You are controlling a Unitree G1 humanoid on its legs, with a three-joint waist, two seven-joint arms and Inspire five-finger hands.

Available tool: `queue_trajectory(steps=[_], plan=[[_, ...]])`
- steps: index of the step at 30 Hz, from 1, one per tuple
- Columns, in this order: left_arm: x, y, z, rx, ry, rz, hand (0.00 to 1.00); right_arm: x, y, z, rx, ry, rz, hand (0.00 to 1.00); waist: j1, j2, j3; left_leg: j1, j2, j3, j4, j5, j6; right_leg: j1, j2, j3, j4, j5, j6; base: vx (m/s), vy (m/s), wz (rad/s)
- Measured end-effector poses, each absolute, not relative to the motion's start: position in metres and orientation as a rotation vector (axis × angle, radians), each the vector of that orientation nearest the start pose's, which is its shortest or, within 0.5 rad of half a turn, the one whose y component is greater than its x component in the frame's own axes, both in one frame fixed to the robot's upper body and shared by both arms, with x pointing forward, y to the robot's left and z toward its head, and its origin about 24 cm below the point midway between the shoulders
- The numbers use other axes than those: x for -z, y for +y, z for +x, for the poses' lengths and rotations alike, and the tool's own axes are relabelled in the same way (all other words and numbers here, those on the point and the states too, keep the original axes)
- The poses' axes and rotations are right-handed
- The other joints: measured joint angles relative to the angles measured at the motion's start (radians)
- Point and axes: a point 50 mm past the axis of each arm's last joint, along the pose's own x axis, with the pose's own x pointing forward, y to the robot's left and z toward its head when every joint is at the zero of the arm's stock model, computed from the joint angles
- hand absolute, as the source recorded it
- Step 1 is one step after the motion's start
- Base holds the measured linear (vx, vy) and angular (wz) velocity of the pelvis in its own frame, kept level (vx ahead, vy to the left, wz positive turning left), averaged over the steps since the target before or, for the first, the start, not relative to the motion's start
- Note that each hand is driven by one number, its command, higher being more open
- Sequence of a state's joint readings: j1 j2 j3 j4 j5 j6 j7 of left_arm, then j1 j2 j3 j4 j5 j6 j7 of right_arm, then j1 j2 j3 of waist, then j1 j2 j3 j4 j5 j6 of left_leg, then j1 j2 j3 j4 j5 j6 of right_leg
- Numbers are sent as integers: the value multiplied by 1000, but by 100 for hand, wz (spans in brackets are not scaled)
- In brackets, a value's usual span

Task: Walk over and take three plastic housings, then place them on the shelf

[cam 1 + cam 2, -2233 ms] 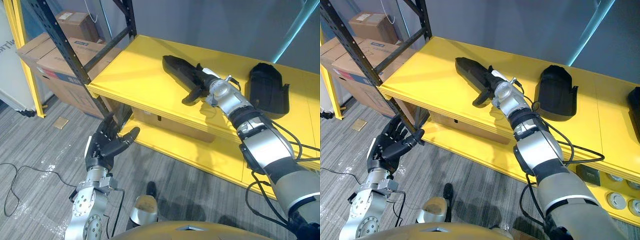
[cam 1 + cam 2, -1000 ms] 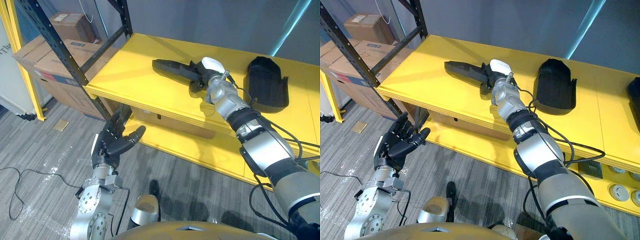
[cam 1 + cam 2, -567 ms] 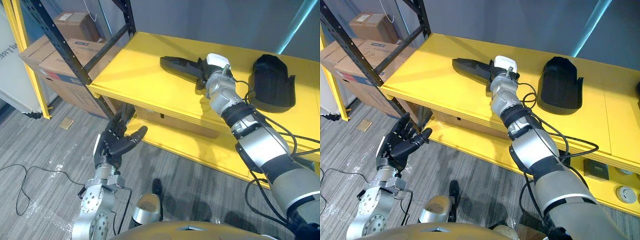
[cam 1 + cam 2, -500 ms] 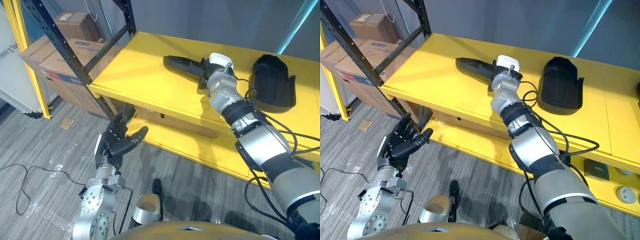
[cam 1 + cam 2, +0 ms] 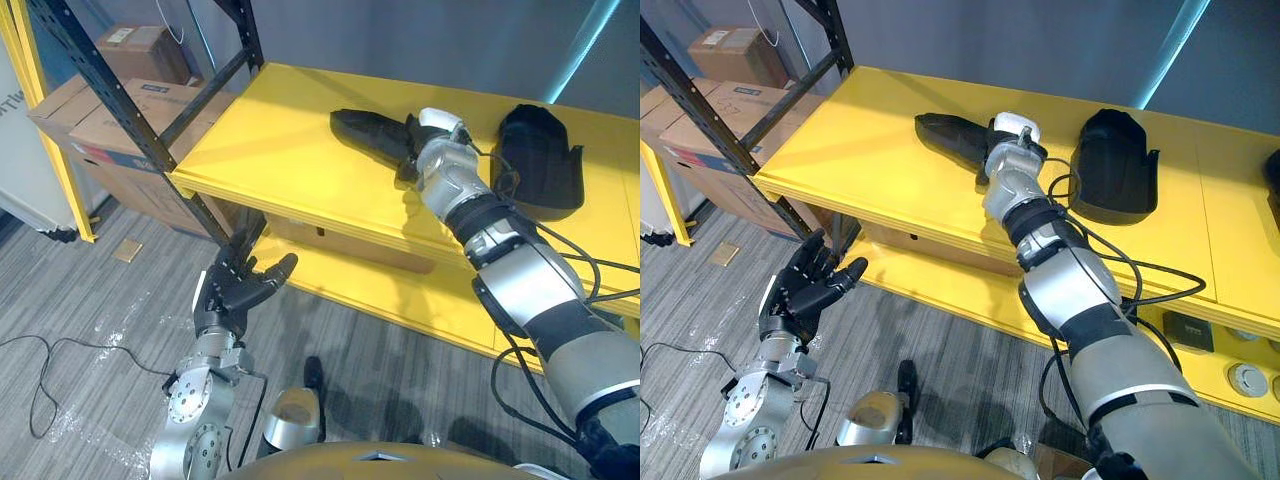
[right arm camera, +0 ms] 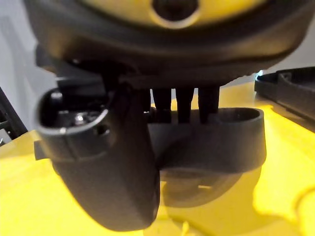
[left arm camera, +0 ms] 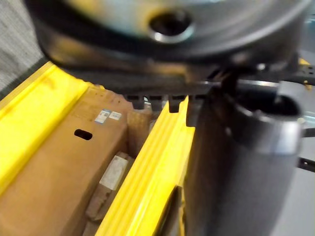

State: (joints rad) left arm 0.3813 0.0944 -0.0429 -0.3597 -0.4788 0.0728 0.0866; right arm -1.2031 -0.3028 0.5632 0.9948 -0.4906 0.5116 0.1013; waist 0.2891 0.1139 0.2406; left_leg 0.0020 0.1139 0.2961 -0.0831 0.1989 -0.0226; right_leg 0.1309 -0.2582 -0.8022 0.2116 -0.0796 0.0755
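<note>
Black plastic on yellow board: in the left eye view a long housing (image 5: 368,133) lies on the shelf (image 5: 270,150), about midway along and nearer the back edge than the front. The right robot hand (image 5: 428,150) is closed round the housing's near end, its white-capped back uppermost. A second housing (image 5: 540,160) sits apart, toward the shelf's right end. The left robot hand (image 5: 236,292) hangs low by the front left corner, fingers spread and holding nothing. Cardboard boxes (image 5: 110,120) stand beyond the left upright.

From the right eye the grip looks the same, and a dark shape (image 5: 1273,170) at the shelf's far right is probably a third housing.

Past the left wrist a box (image 7: 59,162) shows under the yellow front edge.

At the right wrist the fingers (image 6: 179,105) curl down over the housing's rim, with the thumb opposite them. Whether the shell rests on the board or hangs just above it, I cannot tell.

It looks like a thin, hollow shell: light, stiff and smooth. Held by one end, it would likely twist, so a hold on the rim nearer the middle seems safer.
</note>
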Motion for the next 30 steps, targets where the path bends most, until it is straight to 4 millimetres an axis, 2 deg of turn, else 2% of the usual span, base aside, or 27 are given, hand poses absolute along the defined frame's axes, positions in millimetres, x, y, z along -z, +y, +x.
queue_trajectory(steps=[4, 5, 11, 14, 16, 21, 23, 26, 30], plan=[[-40, 172, 179, -100, 95, -385, 100, -171, -129, 420, -36, 227, -1176, 100, -10, -1, 0, 2, 1, 2, 0, 0, 0, 0, 0, 3, 3, -1, -1, -2, 0, -1], [-40, 172, 179, -99, 94, -385, 100, -165, -120, 419, -51, 194, -1135, 100, -15, -1, 0, 2, 2, 2, 0, -3, -4, -2, 0, 3, 6, -2, -2, 0, 0, 0], [-40, 172, 179, -96, 95, -385, 100, -164, -94, 415, -101, 100, -925, 100, -17, -1, 0, 1, 2, 1, 0, -4, -7, -3, 0, 3, 9, -3, -4, 0, 0, 0], [-38, 172, 179, -85, 101, -385, 100, -179, -78, 412, -135, 20, -838, 100, -16, -1, -1, 0, 2, -1, 0, 2, 0, -1, 0, 4, 7, 1, 2, 1, -1, 2], [-31, 172, 178, -87, 129, -386, 100, -199, -69, 408, -142, -94, -797, 100, -17, -3, -1, 2, 1, -2, 0, 2, 0, 1, 0, 5, 4, 5, 7, 0, 0, 0], [-20, 171, 174, -90, 179, -386, 100, -235, -61, 397, -176, -279, -757, 100, -22, -13, -7, 8, 1, -4, 0, 2, -1, 12, 4, 5, -6, 7, 9, 0, 0, 0], [-18, 169, 172, -81, 189, -387, 100, -252, -62, 390, -226, -356, -722, 100, -27, -26, -13, 10, 1, -8, 0, 2, -1, 17, 5, 3, -7, 7, 10, -1, 0, 2], [-18, 169, 171, -61, 191, -387, 100, -269, -69, 386, -247, -420, -725, 100, -40, -31, -16, 16, -1, -19, -1, 3, -1, 35, 6, -10, -14, 9, 13, -21, 4, 12], [-14, 175, 165, -42, 215, -370, 100, -292, -87, 382, -333, -463, -751, 100, -46, -51, -27, 17, 0, -27, -4, -3, -9, 47, 15, -18, -31, 9, 12, -37, 5, 5]])
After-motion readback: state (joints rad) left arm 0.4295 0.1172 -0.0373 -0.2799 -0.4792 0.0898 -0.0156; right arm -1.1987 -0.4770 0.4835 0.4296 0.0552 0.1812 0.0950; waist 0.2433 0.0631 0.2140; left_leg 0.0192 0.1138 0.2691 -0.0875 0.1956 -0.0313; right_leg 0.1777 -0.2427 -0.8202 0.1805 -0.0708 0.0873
